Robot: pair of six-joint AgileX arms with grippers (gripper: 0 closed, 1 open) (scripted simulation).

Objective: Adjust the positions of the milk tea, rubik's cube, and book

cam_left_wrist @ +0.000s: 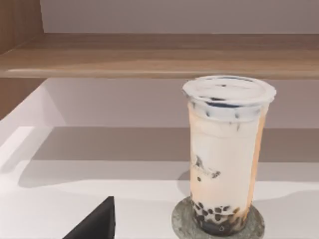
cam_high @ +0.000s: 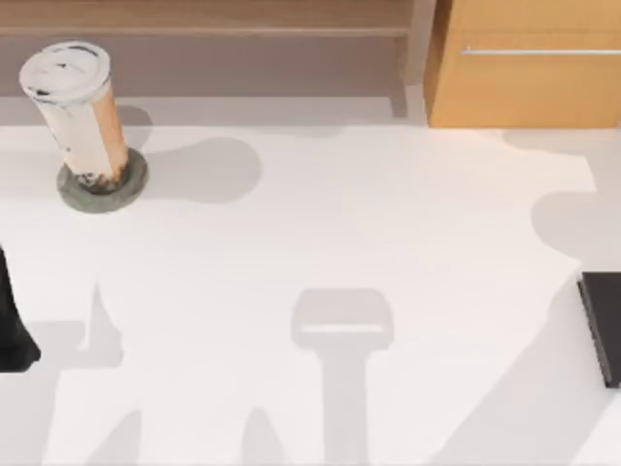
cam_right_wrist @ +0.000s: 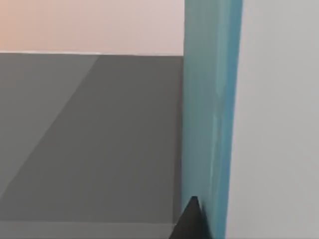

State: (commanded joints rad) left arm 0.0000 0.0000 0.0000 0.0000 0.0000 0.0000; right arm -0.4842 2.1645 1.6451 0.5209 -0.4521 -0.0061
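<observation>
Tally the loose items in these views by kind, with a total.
Milk tea: 1
Grey round disc under the cup: 1
Book, teal cover: 1
Black flat slab at the table's right edge: 1
Total: 4

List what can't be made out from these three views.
- Left gripper: cut off by the top view's left edge; a dark tip in the left wrist view; fingers unreadable.
- Black slab: cut off by the top view's right edge.
- Book: right wrist view sits too close; teal strip, cover and what it rests on unclear.
- Milk tea markings: too small to read.
</observation>
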